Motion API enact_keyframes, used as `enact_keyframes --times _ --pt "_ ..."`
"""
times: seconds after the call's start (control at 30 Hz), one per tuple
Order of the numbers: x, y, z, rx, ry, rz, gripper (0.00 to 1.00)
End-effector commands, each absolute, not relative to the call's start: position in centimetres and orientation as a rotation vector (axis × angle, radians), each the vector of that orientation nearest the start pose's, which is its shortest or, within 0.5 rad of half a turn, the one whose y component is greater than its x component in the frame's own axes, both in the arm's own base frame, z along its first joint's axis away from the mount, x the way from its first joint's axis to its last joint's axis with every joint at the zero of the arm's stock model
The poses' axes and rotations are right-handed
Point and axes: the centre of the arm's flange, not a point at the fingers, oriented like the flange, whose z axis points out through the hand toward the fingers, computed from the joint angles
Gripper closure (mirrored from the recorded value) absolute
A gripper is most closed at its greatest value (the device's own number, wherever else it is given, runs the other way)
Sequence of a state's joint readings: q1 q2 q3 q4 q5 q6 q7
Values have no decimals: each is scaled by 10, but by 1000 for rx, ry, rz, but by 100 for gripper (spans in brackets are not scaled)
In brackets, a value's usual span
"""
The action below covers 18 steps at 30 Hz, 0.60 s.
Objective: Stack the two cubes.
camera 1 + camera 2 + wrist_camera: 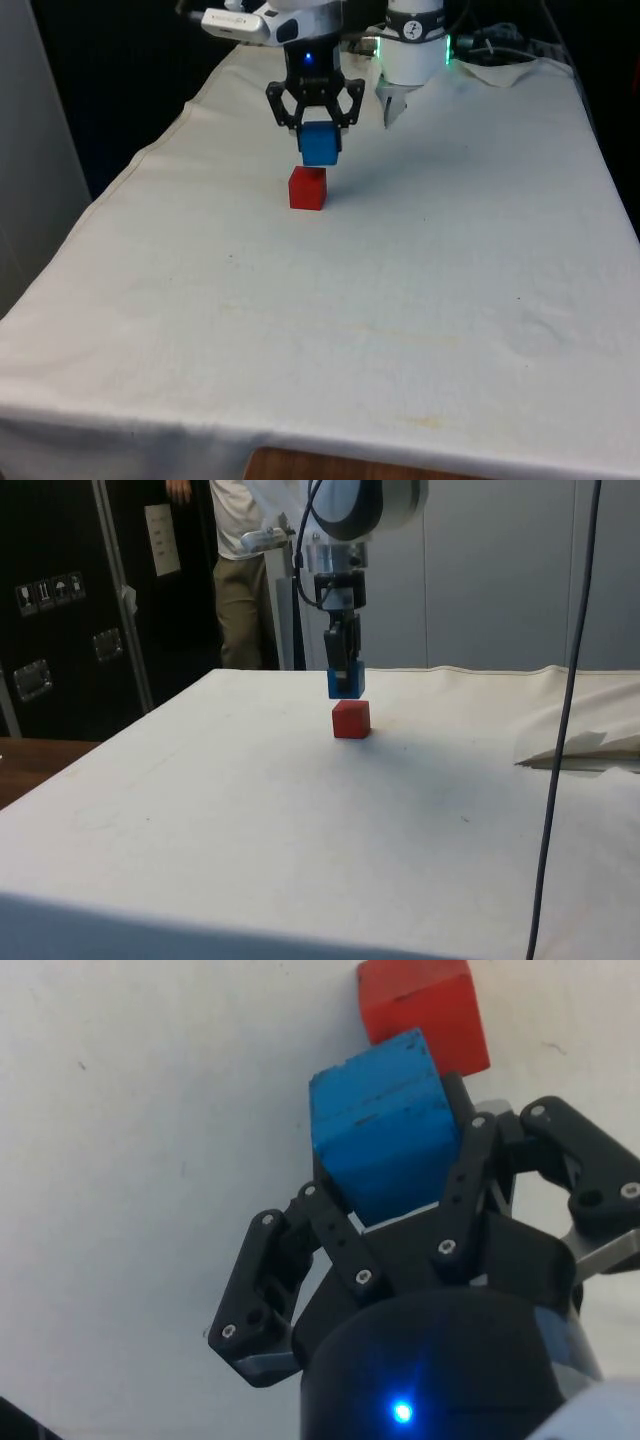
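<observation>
Gripper (320, 128) is clamped on the blue cube (321, 144), held in the air just above the red cube (307, 188); side view shows a thin gap btwn them, not touching. Red cube sits on the white cloth (400, 300) in the far half of the table, w/ bare cloth all round it. In the front view the blue cube hangs a bit toward the front view's right of the red one, so not squarely over it; wrist view agrees, w/ blue cube (385, 1130) overlapping only part of the red cube (425, 1012), rest of red sticking out past it. Fingers (330, 1235) grip the blue cube on opposite faces. A dark cable (560, 730) hangs across the side view, well apart from the cubes. A person (235, 570) stands behind the table's far end by the dark cabinets (70, 600). Cloth is rumpled at one far corner (590, 750), away from the cubes.
</observation>
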State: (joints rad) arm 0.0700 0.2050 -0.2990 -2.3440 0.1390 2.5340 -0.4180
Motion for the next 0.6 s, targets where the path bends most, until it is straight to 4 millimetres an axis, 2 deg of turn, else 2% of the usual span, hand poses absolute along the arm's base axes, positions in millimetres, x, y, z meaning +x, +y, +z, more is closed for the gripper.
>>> enact_keyframes --times 0.0,0.27,0.57 --pt "502 -123 248 -3137 -128 -8 98" --pt "507 -134 244 -3158 -118 -12 98" --pt "509 -136 242 -3157 -113 -13 98"
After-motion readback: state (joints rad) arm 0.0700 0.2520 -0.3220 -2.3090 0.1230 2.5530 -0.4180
